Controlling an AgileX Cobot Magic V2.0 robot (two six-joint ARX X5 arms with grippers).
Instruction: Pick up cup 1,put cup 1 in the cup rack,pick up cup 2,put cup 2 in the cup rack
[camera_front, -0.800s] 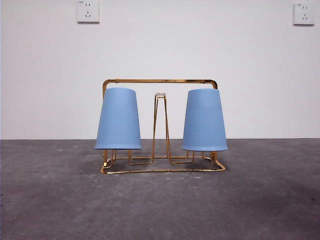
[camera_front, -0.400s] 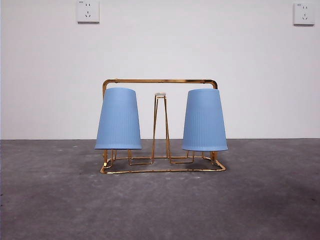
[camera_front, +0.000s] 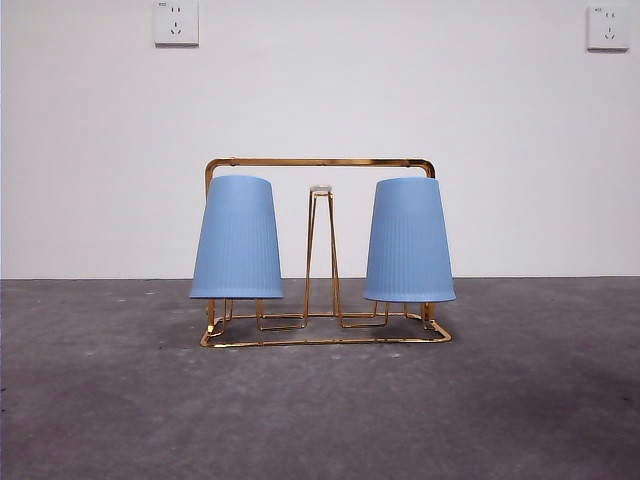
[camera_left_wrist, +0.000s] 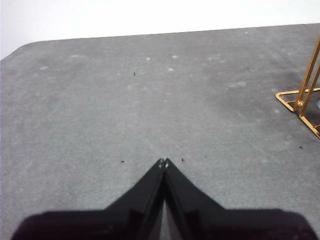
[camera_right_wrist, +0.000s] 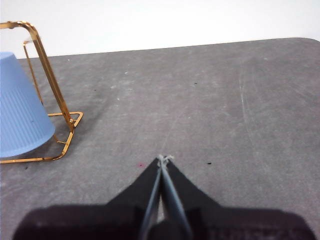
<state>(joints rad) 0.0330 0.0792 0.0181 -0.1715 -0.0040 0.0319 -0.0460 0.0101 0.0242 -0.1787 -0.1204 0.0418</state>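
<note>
Both blue cups hung upside down on the rack (camera_front: 322, 162), cup 1 (camera_front: 237, 238) on one end prong and cup 2 (camera_front: 409, 240) on the other, a bare prong (camera_front: 320, 250) between them. My left gripper (camera_left_wrist: 164, 162) hovered over the grey table (camera_front: 320, 410), jaws pressed together, holding nothing. My right gripper (camera_right_wrist: 162, 159) was likewise closed and empty, well apart from the rack.

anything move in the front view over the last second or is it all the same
Nothing visibly changed. Both blue cups, the left one and the right one, hang upside down on the cup rack exactly as before, and the rack has not shifted on the table. No arm shows in the front view then or now; the left gripper and right gripper sit shut over bare table beside the rack.
</note>
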